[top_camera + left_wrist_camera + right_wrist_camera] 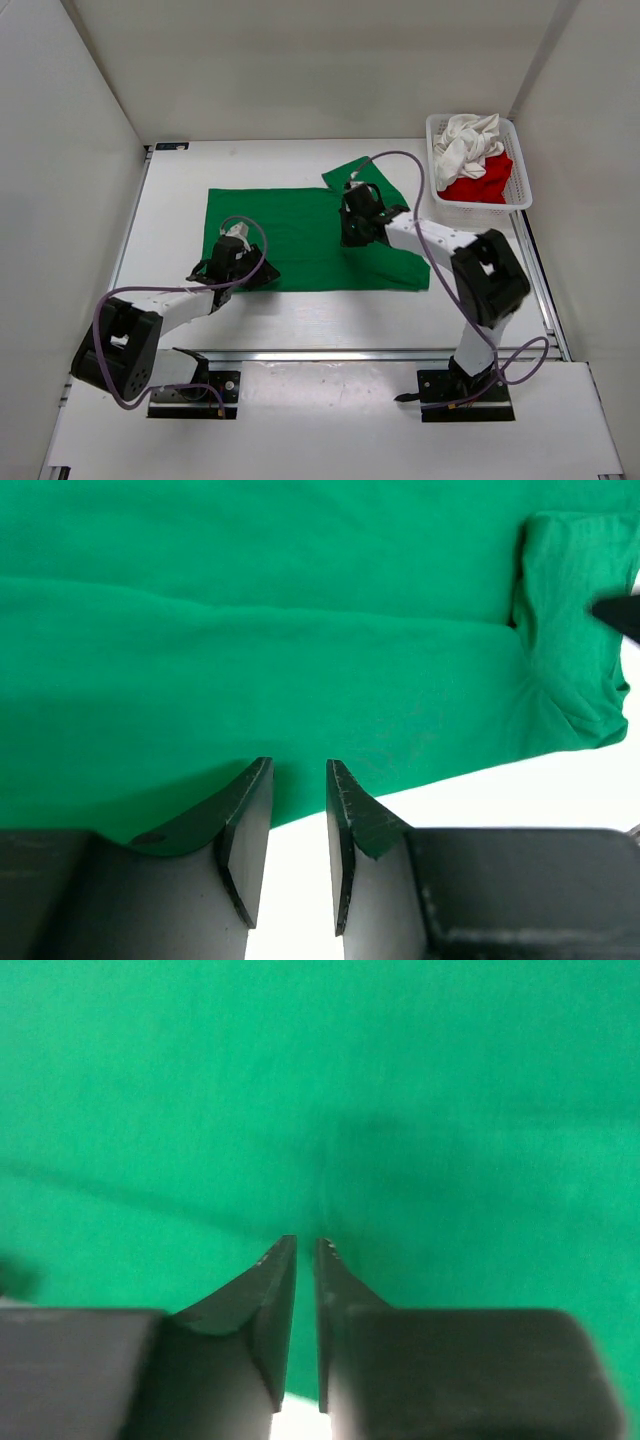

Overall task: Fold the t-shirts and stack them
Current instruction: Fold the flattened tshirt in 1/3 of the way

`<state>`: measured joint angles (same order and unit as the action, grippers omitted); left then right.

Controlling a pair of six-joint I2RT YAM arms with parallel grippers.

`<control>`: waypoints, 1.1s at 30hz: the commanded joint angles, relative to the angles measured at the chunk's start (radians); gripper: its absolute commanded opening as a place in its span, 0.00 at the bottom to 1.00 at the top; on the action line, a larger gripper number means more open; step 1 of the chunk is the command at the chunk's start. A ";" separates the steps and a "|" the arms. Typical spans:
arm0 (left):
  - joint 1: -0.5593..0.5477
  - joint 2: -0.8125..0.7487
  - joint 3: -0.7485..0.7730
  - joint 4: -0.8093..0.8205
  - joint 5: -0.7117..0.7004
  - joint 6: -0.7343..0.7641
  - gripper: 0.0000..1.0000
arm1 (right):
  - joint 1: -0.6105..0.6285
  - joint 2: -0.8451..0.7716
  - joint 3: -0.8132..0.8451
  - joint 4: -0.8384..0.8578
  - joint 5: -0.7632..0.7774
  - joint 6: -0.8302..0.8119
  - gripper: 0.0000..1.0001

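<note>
The green t-shirt [300, 240] lies spread flat on the table, with one sleeve [362, 172] turned up at its far right. My left gripper [240, 274] [298, 765] is open at the shirt's near hem [450, 770]. Its tips sit over the cloth edge with bare table showing between the fingers. My right gripper [350, 224] [306, 1242] is moving over the middle of the shirt [320, 1080]. Its jaws stand only a narrow gap apart, and a small crease runs up from the tips. The white t-shirt [468, 140] and the red t-shirt [486, 183] lie crumpled in the basket.
A white mesh basket [482, 206] stands at the far right corner of the table. White walls close in the table at the back and on both sides. A bunched fold of green cloth [570, 630] sits to the right of the left gripper.
</note>
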<state>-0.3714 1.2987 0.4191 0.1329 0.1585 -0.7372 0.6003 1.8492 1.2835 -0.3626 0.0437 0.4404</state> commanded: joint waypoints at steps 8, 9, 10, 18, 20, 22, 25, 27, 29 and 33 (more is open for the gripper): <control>0.061 0.004 0.047 -0.104 -0.059 0.073 0.36 | 0.000 -0.160 -0.338 0.205 -0.130 0.034 0.00; 0.118 -0.004 0.029 -0.099 -0.038 0.058 0.34 | 0.001 -0.159 -0.336 0.203 -0.131 0.037 0.00; 0.179 -0.018 -0.012 -0.073 0.019 0.039 0.32 | 0.000 -0.162 -0.345 0.206 -0.133 0.041 0.00; 0.451 -0.340 -0.123 -0.170 -0.059 0.041 0.31 | -0.017 -0.197 -0.447 0.260 -0.149 0.035 0.00; 0.520 -0.305 -0.134 -0.168 -0.042 0.048 0.32 | -0.026 -0.196 -0.466 0.272 -0.150 0.032 0.00; 0.555 -0.237 -0.132 -0.145 0.012 0.044 0.30 | -0.030 -0.206 -0.481 0.280 -0.162 0.038 0.00; 0.612 -0.147 -0.135 -0.087 0.078 0.027 0.29 | -0.036 -0.223 -0.497 0.283 -0.166 0.031 0.00; 0.629 -0.102 -0.134 -0.093 0.093 0.030 0.25 | -0.042 -0.237 -0.515 0.290 -0.166 0.029 0.00; 0.643 -0.102 -0.143 -0.096 0.105 0.028 0.24 | -0.042 -0.239 -0.523 0.294 -0.160 0.032 0.00; 0.696 -0.171 -0.141 -0.159 0.128 0.019 0.23 | -0.034 -0.283 -0.549 0.284 -0.157 0.038 0.00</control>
<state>0.2874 1.1770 0.2935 0.0444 0.2600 -0.7219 0.5663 1.6093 0.7666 -0.0456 -0.1333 0.4789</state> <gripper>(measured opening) 0.232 0.004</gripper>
